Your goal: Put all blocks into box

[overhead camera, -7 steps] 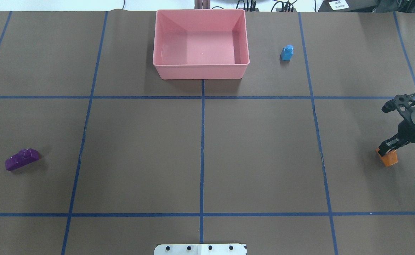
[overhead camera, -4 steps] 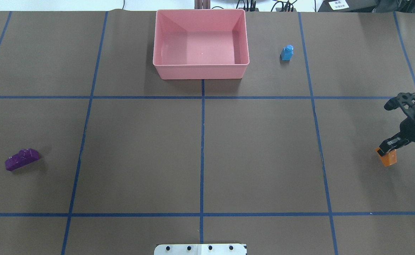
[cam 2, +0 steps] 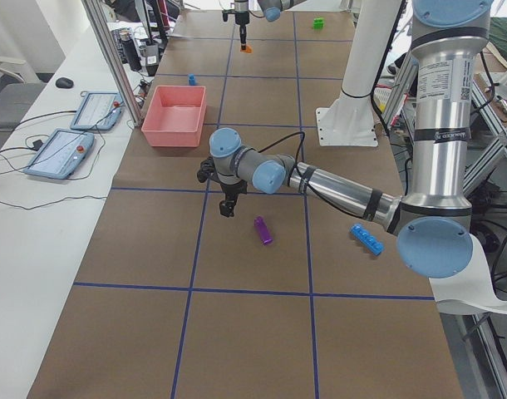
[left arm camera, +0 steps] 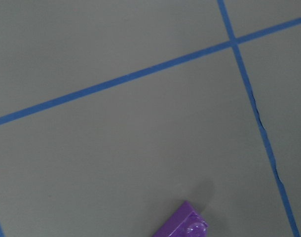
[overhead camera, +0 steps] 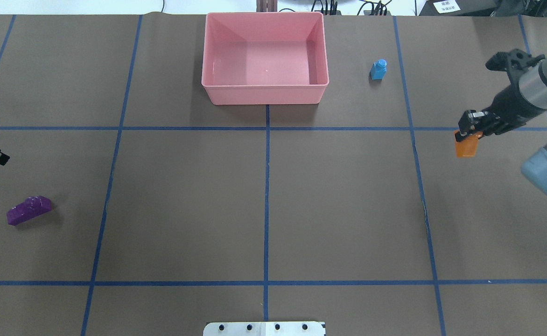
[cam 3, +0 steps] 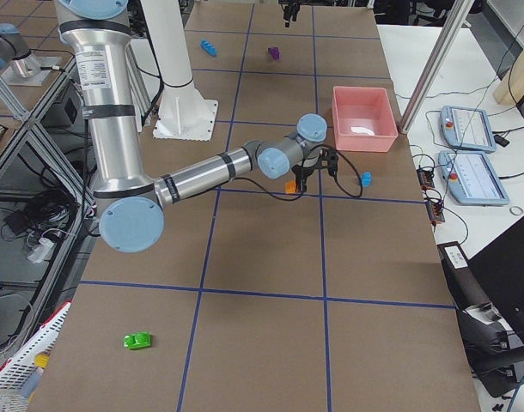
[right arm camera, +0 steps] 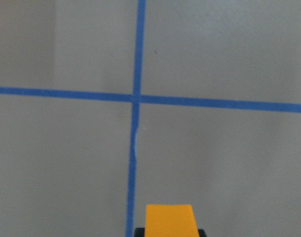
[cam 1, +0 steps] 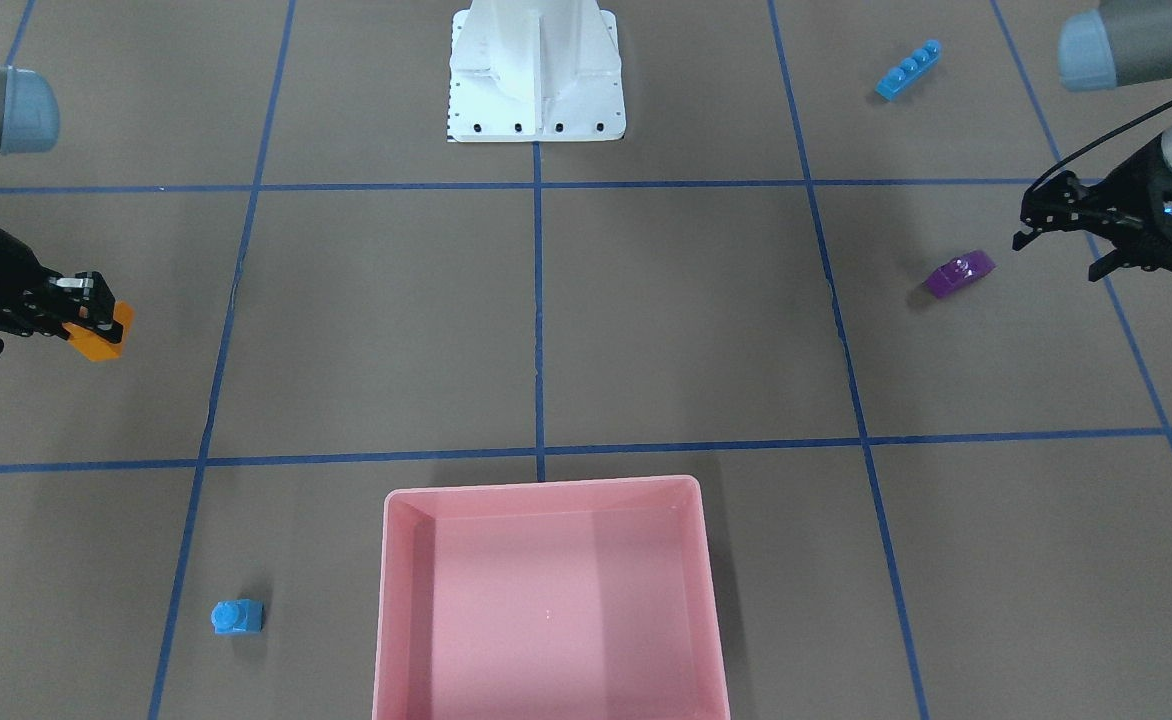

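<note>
My right gripper (overhead camera: 467, 132) is shut on the orange sloped brick (overhead camera: 466, 147) and holds it above the table, right of the pink box (overhead camera: 264, 86). The brick also shows in the right wrist view (right arm camera: 169, 219). My left gripper (cam 1: 1058, 255) is open and empty, hovering just beside the purple curved brick (cam 1: 958, 273), which lies on the table (overhead camera: 28, 210). The small light-blue one-stud brick (overhead camera: 378, 70) stands right of the box. The long light-blue brick (cam 1: 908, 70) lies near the robot's left side. The green brick (cam 3: 138, 341) lies far out on the right end.
The white pedestal base (cam 1: 536, 80) stands at the robot's edge of the table, in the middle. Blue tape lines divide the brown table cover into squares. The box holds no bricks. Tablets and cables lie past the table's far side (cam 2: 71, 150).
My right gripper has lifted the orange brick off the table and carried it farther from the robot and towards the middle. Part of the left arm has come into the overhead view's left edge.
</note>
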Robot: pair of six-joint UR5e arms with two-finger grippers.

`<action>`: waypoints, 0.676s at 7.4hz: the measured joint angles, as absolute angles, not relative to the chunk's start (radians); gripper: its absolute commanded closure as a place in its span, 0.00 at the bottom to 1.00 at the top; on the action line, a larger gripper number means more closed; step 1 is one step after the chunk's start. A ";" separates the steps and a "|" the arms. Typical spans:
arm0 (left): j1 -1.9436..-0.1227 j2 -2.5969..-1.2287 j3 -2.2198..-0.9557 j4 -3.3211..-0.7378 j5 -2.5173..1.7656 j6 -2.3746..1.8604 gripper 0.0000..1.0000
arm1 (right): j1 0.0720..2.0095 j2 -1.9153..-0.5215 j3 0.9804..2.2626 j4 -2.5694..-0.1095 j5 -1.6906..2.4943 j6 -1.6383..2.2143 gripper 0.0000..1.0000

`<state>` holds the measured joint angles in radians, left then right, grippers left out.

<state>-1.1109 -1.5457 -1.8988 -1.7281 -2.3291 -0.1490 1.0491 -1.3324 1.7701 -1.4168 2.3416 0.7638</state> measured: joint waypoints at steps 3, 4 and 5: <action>-1.022 -1.514 -1.894 -1.771 -2.230 0.121 0.01 | 0.984 -0.825 1.487 -1.560 2.291 1.064 1.00; -1.010 -1.508 -1.883 -1.774 -2.225 0.195 0.01 | 0.953 -0.699 1.375 -1.554 2.241 1.135 1.00; -0.991 -1.506 -1.866 -1.776 -2.223 0.242 0.01 | 0.930 -0.617 1.281 -1.521 2.190 1.192 1.00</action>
<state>-0.9914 -1.5063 -1.8659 -1.7757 -2.2230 0.2420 0.9303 -0.6174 1.2809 -1.5213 2.1895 1.1922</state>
